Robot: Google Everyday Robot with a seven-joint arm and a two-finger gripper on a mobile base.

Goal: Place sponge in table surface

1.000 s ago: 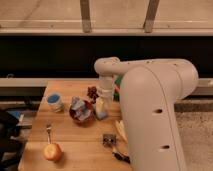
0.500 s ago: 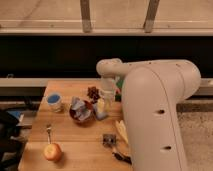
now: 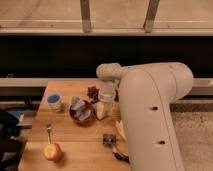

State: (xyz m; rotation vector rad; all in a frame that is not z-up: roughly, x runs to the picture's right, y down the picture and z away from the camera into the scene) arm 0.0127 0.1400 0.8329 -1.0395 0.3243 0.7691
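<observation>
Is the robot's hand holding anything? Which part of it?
It cannot be told. The gripper is low over the table surface, just right of the dark bowl, and nothing shows clearly at its tip.

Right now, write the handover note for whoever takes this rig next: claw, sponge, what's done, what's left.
Claw: low over the table surface, just right of the dark bowl and above a blue-grey object. Whether it holds anything cannot be told.
Sponge: the blue-grey pad appears to lie in that bowl, not on bare wood.
Done: nothing confirmed; the sponge is not yet on the tabletop.
Left: take the sponge, set it on a bare patch of wood, probably front middle, and release.
</observation>
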